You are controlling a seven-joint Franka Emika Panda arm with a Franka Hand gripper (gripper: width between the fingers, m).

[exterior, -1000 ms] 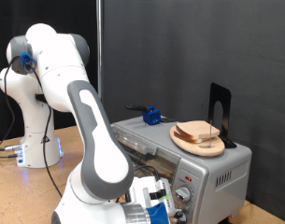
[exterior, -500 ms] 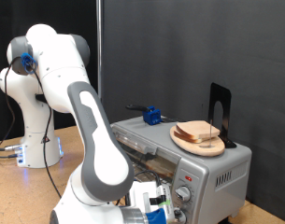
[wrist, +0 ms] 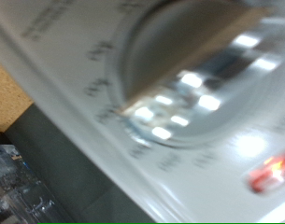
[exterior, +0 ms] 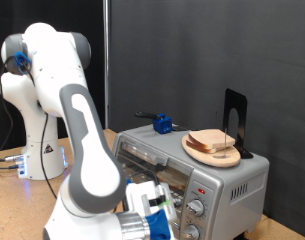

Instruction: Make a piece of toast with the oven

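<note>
The silver-grey oven (exterior: 227, 180) stands at the exterior view's lower right, its glass door facing the bottom left. Two stacked slices of toast (exterior: 212, 141) lie on a round wooden plate (exterior: 197, 151) on the oven's top. My gripper (exterior: 162, 208) is low at the oven's front, just beside the round knobs (exterior: 197, 207). The wrist view is a blurred close-up of one knob (wrist: 193, 70) with its dial marks and the small red light (wrist: 271, 174). The fingers do not show clearly.
A black bracket (exterior: 235, 122) stands on the oven's back right corner. A small blue object (exterior: 163, 124) with a dark handle lies on the oven's back left. The robot base (exterior: 37, 140) stands at the left on the wooden table (exterior: 22, 205).
The arm has swung toward the exterior view's left. The hand has shifted a little left, away from the knobs. The toast and plate have not moved.
</note>
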